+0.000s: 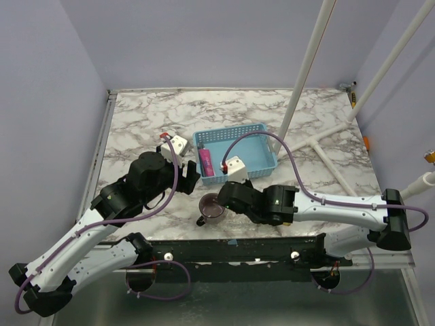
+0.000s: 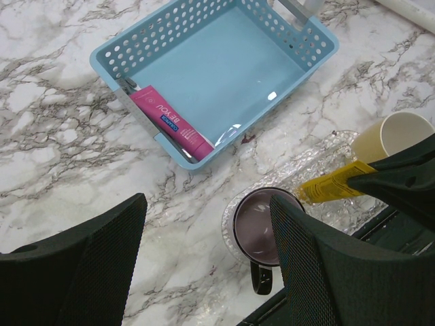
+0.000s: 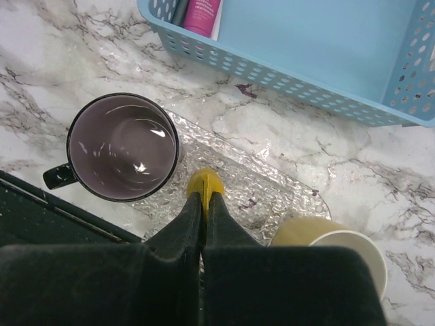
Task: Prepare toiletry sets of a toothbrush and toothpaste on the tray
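A pink tube (image 2: 170,122), yellow tube (image 2: 329,185), blue basket (image 2: 156,27), marbled table (image 2: 54,136).

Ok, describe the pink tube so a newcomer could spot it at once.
On the marble table, find the blue perforated basket in the middle. The pink tube lies flat inside it, against its left wall. It is the only pink thing there; the yellow tube is outside the basket, pinched in the right tool over the clear tray.

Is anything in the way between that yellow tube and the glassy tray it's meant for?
Nothing visible. The right gripper holds the yellow tube over a bare stretch of tray, between the purple mug and the cream mug.
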Available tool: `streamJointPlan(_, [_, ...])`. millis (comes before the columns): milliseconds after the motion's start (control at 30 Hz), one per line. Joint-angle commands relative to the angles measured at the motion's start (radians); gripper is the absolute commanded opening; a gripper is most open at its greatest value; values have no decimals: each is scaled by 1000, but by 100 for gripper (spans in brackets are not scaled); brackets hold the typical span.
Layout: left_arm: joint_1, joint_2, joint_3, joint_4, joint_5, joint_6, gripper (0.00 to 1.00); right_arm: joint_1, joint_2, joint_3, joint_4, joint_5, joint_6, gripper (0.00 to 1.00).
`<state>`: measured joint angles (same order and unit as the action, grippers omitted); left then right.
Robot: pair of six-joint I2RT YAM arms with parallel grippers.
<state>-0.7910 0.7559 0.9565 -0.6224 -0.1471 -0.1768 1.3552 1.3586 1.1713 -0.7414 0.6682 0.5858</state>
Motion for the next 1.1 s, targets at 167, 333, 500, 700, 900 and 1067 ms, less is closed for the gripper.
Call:
streamJointPlan(167, [6, 6, 2, 4, -16, -6, 73, 4, 7, -62, 71, 41, 33, 1])
streamJointPlan(333, [7, 13, 3, 4, -12, -6, 73, -5, 3, -87, 98, 26, 40, 1])
streamJointPlan(500, [6, 15, 3, 3, -12, -6, 73, -12, 15, -95, 109, 21, 44, 1])
streamJointPlan(700, [6, 14, 2, 3, -12, -7, 73, -31, 12, -101, 121, 21, 59, 1])
streamJointPlan(900, [6, 16, 4, 1, -12, -7, 73, -47, 24, -100, 131, 16, 63, 1])
streamJointPlan(1067, [6, 16, 2, 0, -12, -7, 73, -66, 28, -102, 128, 22, 80, 1])
